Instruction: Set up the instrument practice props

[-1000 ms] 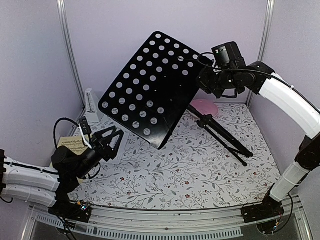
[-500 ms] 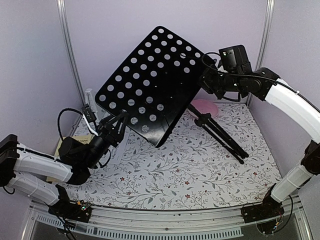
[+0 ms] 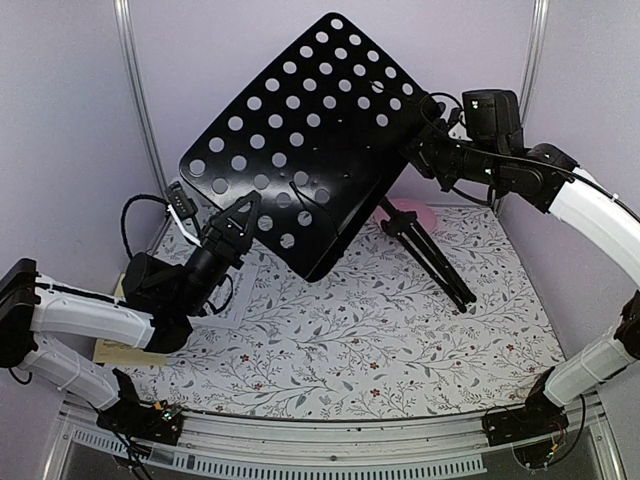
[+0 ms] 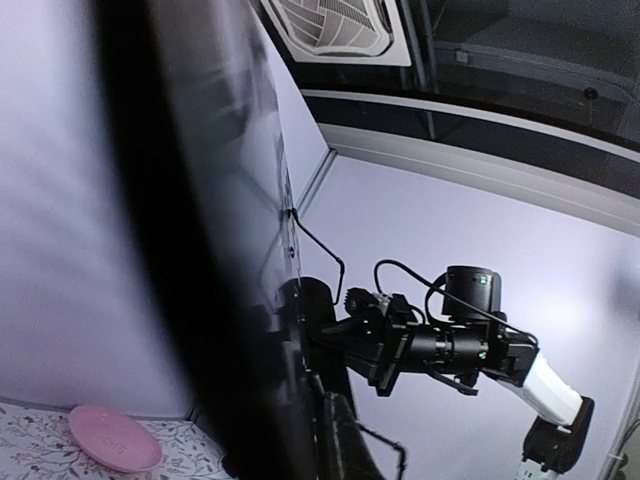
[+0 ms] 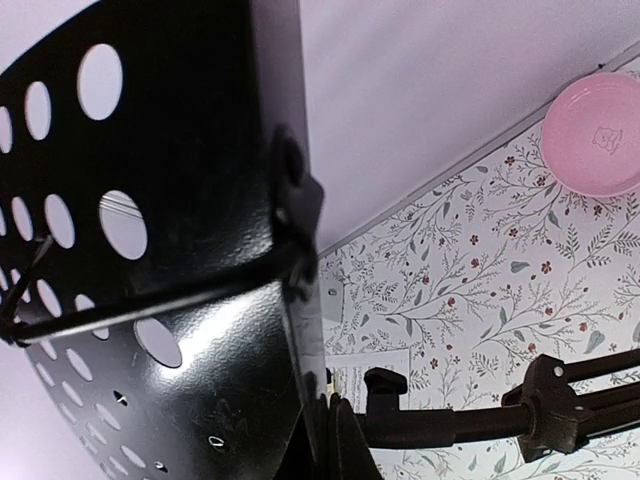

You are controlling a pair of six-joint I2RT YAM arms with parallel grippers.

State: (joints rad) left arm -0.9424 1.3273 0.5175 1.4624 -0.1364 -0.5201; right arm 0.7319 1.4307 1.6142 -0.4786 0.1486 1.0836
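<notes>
Yellowish page [image 3: 112, 352]: flat on the table [image 3: 380, 360] at near left, not yet on the stand.
Left gripper [image 3: 243, 212]: jaws narrowed onto the desk's lower left edge, apparently pinching it. You seem to be steadying the tilt.
Music stand [image 3: 300, 150]: mid-scene, held aslant between your 2 grippers. It has a black perforated desk.
Tripod legs [image 3: 432, 258]: folded together, trailing right toward the table. They need spreading, by my judgement.
Right gripper [image 3: 418, 150]: clamped on the desk's far right edge, bearing the load.
Pink plate [image 3: 412, 213]: far right, behind the shaft.
</notes>
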